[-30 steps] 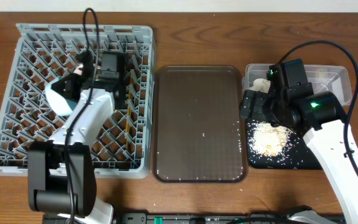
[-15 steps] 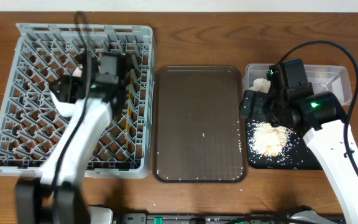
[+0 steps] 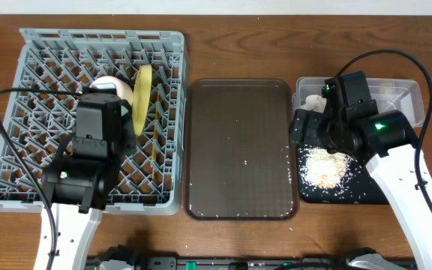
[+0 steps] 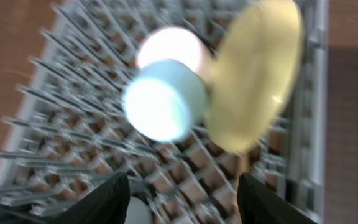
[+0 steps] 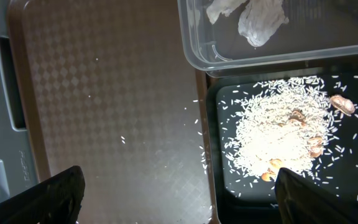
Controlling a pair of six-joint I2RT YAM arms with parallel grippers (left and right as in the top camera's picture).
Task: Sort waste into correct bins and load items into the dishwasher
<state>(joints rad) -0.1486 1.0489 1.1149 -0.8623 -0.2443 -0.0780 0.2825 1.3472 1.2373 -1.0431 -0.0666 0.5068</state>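
Left jaws hang half open and empty above the dish rack, where blue bowl, white bowl and yellow plate stand. I'd rise straight, clear of that plate. Right jaws, wide open and empty, hover over crumbs in the black tray.

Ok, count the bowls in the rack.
2. A light blue bowl beside the yellow plate; a white bowl just beyond it. The arm may hide more.
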